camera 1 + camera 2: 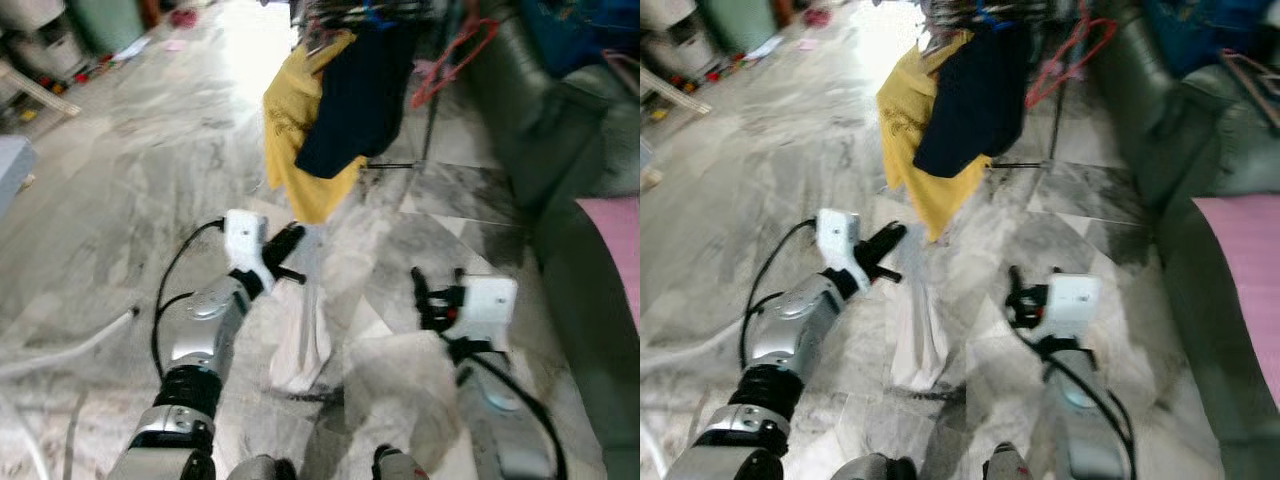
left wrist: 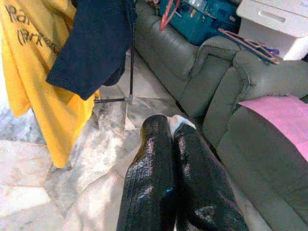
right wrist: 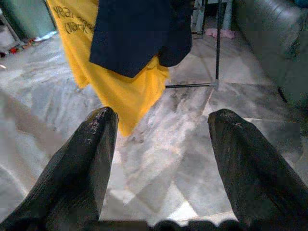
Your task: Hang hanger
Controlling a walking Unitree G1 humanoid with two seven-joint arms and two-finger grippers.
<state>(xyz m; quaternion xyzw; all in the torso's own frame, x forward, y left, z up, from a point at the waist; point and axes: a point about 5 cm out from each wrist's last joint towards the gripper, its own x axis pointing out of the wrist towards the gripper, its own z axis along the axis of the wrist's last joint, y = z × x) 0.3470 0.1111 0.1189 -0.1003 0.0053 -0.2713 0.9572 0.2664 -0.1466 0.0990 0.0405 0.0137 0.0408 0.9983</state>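
Marble floor stretches toward the clothes rack (image 1: 430, 110) where a light, stiff red hanger (image 1: 450, 60) dangles, best taken by its hook; left gripper (image 1: 285, 250) jaws pressed together, right gripper (image 1: 425, 295) jaws spread.

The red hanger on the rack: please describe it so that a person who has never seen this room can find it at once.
Start at the grey sofa along the robot's right. Beside it stands a clothes rack holding a yellow shirt and a dark navy garment. The red hanger hangs on the rack's sofa side; unlike its neighbours it is empty, thin and bright red.
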